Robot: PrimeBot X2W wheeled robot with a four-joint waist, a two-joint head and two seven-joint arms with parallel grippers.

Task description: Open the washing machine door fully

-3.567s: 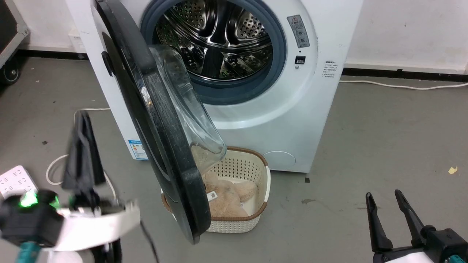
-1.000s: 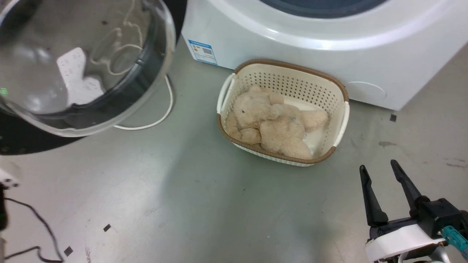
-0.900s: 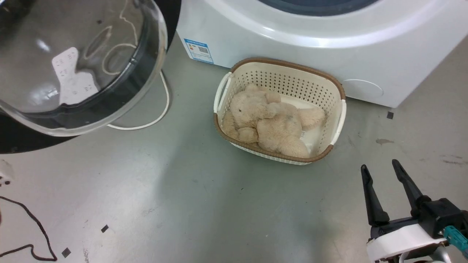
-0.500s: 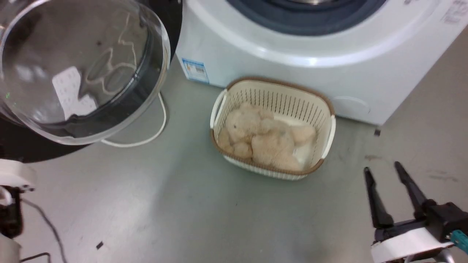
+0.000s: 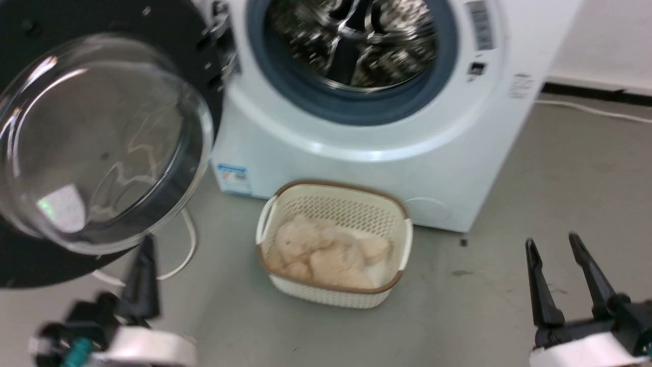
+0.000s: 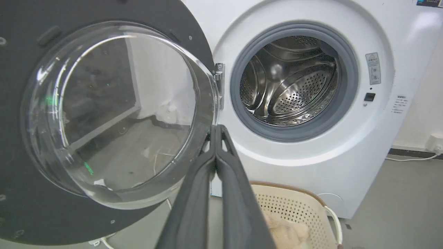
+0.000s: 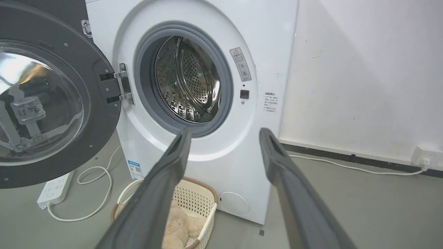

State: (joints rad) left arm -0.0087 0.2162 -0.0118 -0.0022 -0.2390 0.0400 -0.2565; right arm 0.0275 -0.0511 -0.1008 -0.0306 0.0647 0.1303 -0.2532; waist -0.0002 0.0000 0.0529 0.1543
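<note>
The washing machine door (image 5: pixel 102 20) stands swung wide to the left of the white machine (image 5: pixel 356 163), its inner face and clear glass bowl (image 5: pixel 102 148) turned toward me. Its metal hinge (image 5: pixel 224 46) sits beside the grey-ringed steel drum opening (image 5: pixel 351 46). My left gripper (image 5: pixel 147 244) is blurred at the lower left, its fingertips reaching up to the door's bottom edge. In the left wrist view the left gripper (image 6: pixel 216 129) is shut on nothing, in front of the door (image 6: pixel 20 145). My right gripper (image 5: pixel 551 240) stands open and empty at the lower right.
A cream basket (image 5: pixel 336 186) holding a beige plush toy (image 5: pixel 321 250) sits on the floor against the machine's front. A white cable (image 5: pixel 188 244) loops under the door, with a power strip (image 7: pixel 55 188) beside it. Bare grey floor lies right of the machine.
The door has gone from half open and edge-on to swung wide left. The head camera tilted down, then back up. My left gripper has come back into view at lower left.
</note>
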